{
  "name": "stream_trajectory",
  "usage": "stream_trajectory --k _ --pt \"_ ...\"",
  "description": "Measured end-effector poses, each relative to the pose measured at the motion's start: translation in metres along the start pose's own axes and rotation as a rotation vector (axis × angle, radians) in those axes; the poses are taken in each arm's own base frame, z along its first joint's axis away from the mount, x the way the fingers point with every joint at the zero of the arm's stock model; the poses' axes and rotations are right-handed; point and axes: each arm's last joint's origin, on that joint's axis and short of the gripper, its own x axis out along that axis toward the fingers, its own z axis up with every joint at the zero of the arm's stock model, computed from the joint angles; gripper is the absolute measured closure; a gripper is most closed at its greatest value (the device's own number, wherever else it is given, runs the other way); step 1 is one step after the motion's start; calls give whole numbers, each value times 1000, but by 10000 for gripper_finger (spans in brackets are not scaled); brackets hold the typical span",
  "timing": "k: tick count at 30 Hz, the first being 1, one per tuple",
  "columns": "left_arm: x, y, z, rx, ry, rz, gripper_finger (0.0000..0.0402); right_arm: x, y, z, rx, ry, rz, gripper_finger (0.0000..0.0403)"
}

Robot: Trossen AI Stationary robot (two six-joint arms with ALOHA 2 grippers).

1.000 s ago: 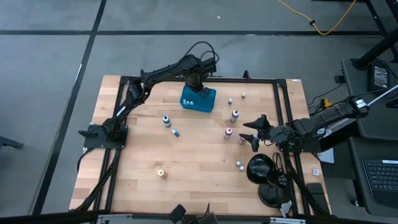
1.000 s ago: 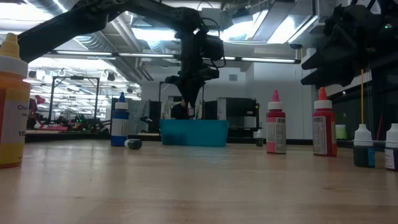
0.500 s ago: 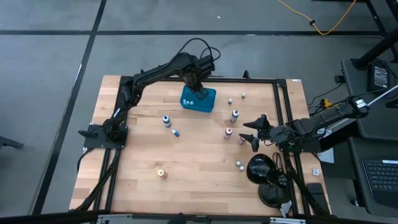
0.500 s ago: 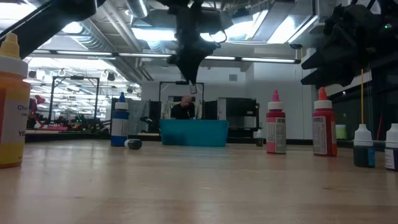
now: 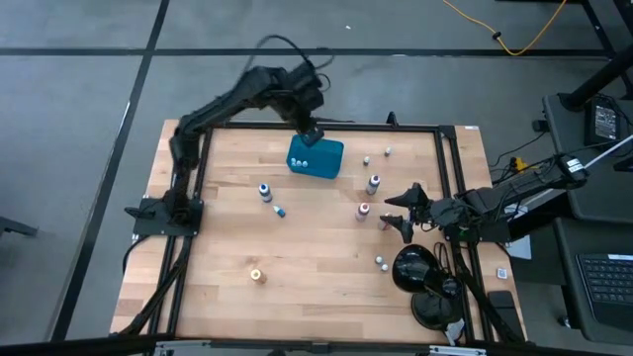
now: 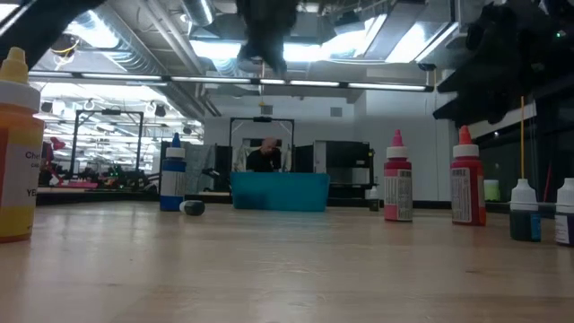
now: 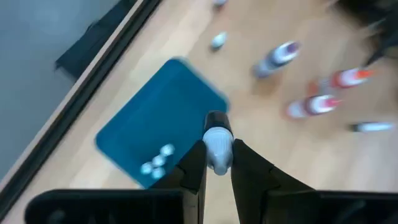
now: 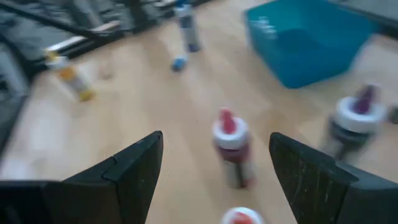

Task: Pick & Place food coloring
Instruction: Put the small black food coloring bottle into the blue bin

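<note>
My left gripper [image 5: 313, 132] hangs high over the far edge of the teal tray [image 5: 316, 156] and is shut on a tiny white-capped food coloring vial [image 7: 217, 144]. Four white-capped vials [image 7: 156, 161] lie in the tray. Other food coloring bottles stand on the wood: a blue one [image 5: 265, 191], an orange one [image 5: 256, 276], and red ones [image 5: 372, 183] near my right gripper [image 5: 399, 211]. That gripper waits open at the table's right, with a red-tipped bottle [image 8: 233, 149] ahead of its fingers and apart from them. My left gripper pinches the small vial between its two fingers, at the pale cap [image 7: 218, 149]. A darker end [image 7: 216, 118] sticks out past the fingertips. The fingers point steeply down. The vial is lifted clear, well above the tray.
Small vials [image 5: 366, 160] [image 5: 388, 151] stand to the right of the tray, two more [image 5: 380, 262] near the black lamp base [image 5: 415, 269]. A tiny blue vial [image 5: 280, 211] lies near the blue bottle. The low view shows the orange bottle [image 6: 18, 144] close at left.
My left gripper has risen steeply from just above the tray, drifting toward the table's far left, and stayed shut on the vial, which has gone up with it. The tray and the vials in it have not moved.
</note>
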Motion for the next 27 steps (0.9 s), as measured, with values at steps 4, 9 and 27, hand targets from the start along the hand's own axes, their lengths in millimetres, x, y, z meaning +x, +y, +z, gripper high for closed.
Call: stream_trajectory --k 4,9,27 --pt "-22 -8 -7 20 -35 -35 357 -1 2 6 -27 -8 106 108" --pt "-33 -13 -13 43 -26 -48 357 -4 -9 8 -62 -1 42 108" --pt "-32 -14 -15 62 -4 -52 357 -41 -52 7 -15 -57 -229 108"
